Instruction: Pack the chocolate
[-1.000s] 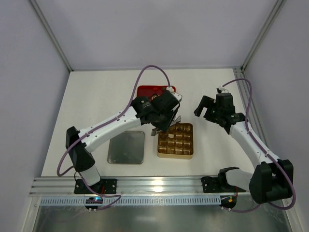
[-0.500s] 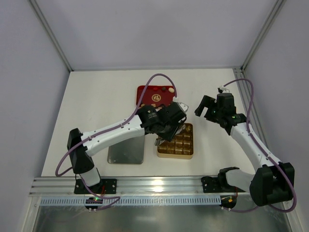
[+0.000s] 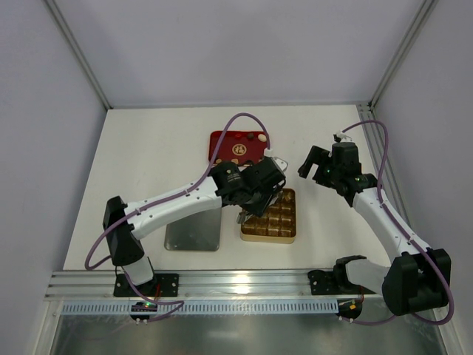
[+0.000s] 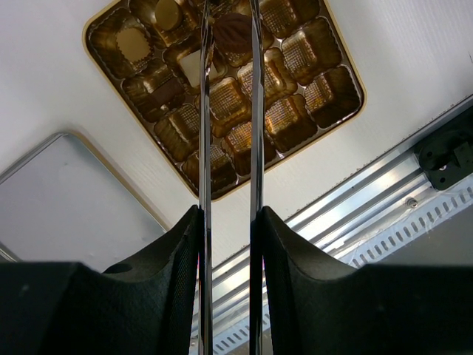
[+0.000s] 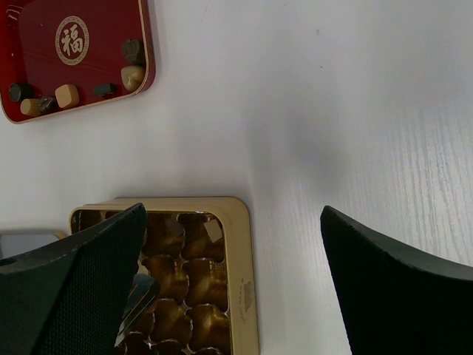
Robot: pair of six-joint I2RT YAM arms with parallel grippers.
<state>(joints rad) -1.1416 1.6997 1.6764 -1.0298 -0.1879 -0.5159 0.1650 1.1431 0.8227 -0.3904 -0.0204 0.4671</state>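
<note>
One white table (image 3: 148, 148): carries all the items; both arm bases sit at its near edge.
Two arms: the left arm (image 3: 177, 200) stretches across towards the middle of the table, its wrist over the gold tray. The right arm (image 3: 384, 218) rises at the right side, well apart from the left one.
Grey flat plate (image 3: 194, 225): lies on the table just left of the gold tray, partly under the left arm in the top view.
Gold tray (image 3: 287, 235): a square grid of foil compartments near the table's middle, on the near side of the red tray. A few compartments hold pieces, among them a dark square piece (image 4: 166, 90); the others show crinkled gold foil.
Red tray (image 5: 96, 29): lies beyond the gold tray, apart from it, with a round gold emblem on its floor.
Right gripper (image 5: 233, 222): jaws spread wide with nothing between them, hovering above the table near a corner of the gold tray.
Left gripper (image 4: 229, 11): its long thin fingers are pinched on the held chocolate, above the gold tray.
Loose chocolates (image 5: 133, 50): several small dark and light brown pieces lie along one edge of the red tray.
Held chocolate (image 4: 233, 31): one dark brown piece between the left fingers near their tips, over the gold tray's compartments.
</note>
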